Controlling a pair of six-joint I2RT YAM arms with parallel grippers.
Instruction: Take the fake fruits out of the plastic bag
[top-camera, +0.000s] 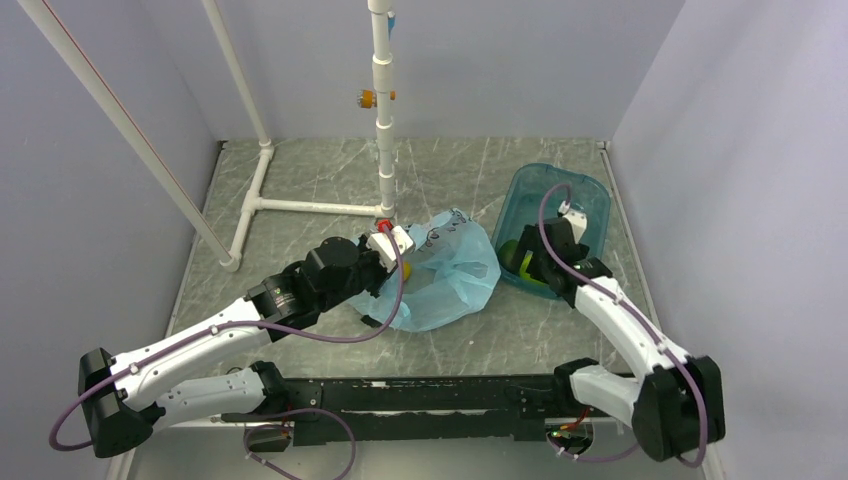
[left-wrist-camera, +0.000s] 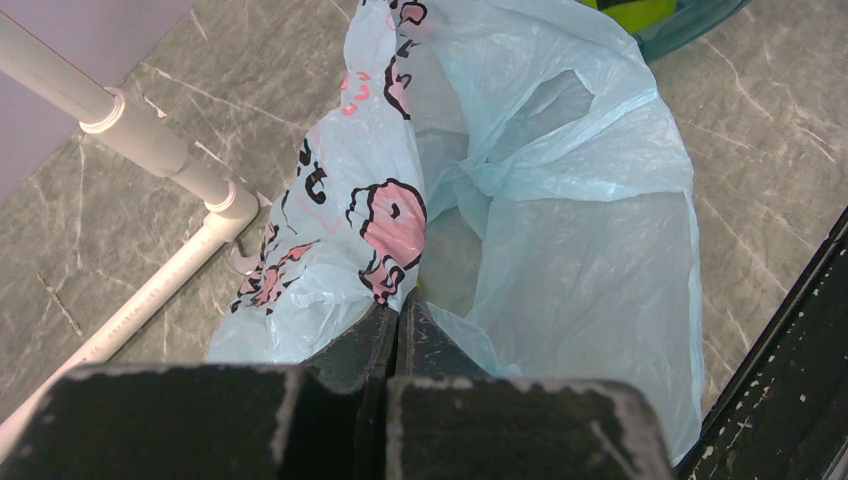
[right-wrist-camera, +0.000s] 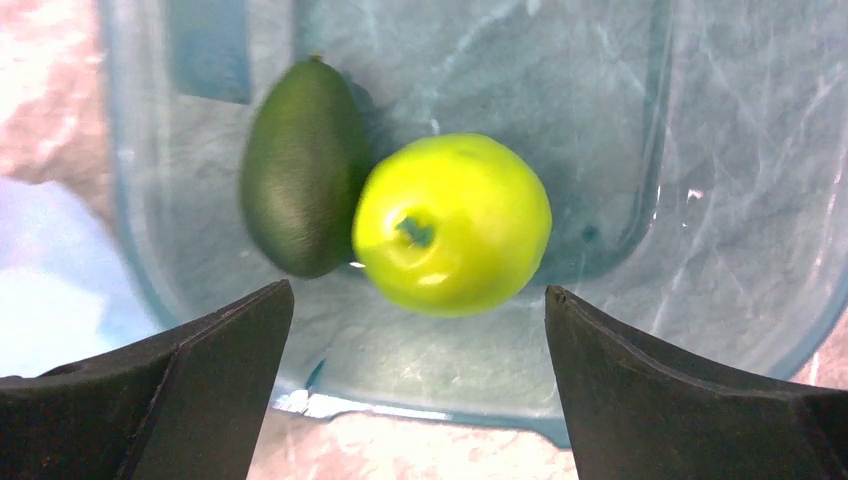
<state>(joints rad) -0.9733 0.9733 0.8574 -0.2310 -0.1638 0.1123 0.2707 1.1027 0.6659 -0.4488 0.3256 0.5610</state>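
**Left claw pinching bag, right claw wide over tub with two fruits**

Left arm: runs low from its base at the near-left corner, forearm angled across the bench (top-camera: 330, 165) up and right, wrist ending at the left edge of the plastic bag (top-camera: 445, 275). The left claw (left-wrist-camera: 395, 330) has its fingers pressed together with almost no gap, and the bag film is nipped at the tips, next to the pink and black print. The bag lies crumpled mid-bench, just right of the white pipe frame (top-camera: 300, 207), with its right edge near the teal tub (top-camera: 590, 195).

Right arm: base at the near-right corner, elbow bent, forearm going up and left, wrist tipped down over the near end of the tub. The right claw (right-wrist-camera: 418, 292) is spread wide, holding nothing, its fingers apart from both fruits.

Fruits: the dark green fruit (right-wrist-camera: 300, 170) and the green apple (right-wrist-camera: 452, 225) lie on the tub floor, touching, apple on the right in the right wrist view. The yellow-orange fruit (top-camera: 404, 268) shows only as a small yellow spot right at the left claw in the top view. Cannot tell whether it is in the bag or out of it.
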